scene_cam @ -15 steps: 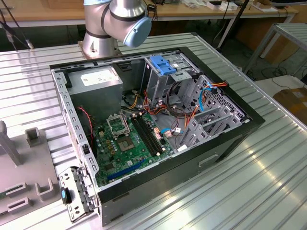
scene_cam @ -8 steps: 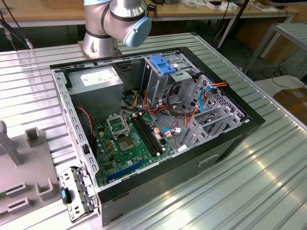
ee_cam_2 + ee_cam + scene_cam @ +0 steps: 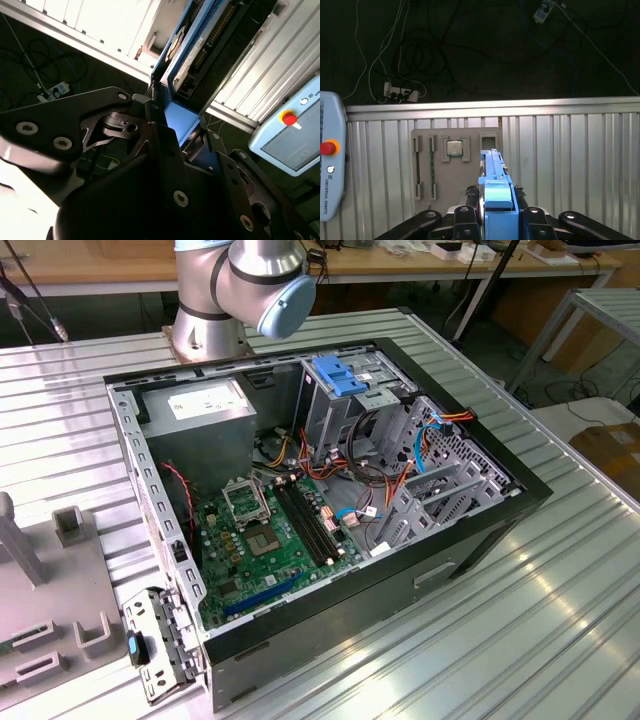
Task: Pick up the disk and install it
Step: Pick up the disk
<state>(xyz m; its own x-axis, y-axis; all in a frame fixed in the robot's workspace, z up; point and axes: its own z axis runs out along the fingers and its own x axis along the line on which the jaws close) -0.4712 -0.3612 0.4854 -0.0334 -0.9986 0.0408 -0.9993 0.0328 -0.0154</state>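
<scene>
One gripper (image 3: 497, 196) clamps one blue-railed disk (image 3: 492, 162), edge-on; one grey parts tray (image 3: 424, 170) beyond; one open computer case (image 3: 470, 540).

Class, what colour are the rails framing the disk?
Blue, clearest in the first wrist view, along the disk.
</scene>
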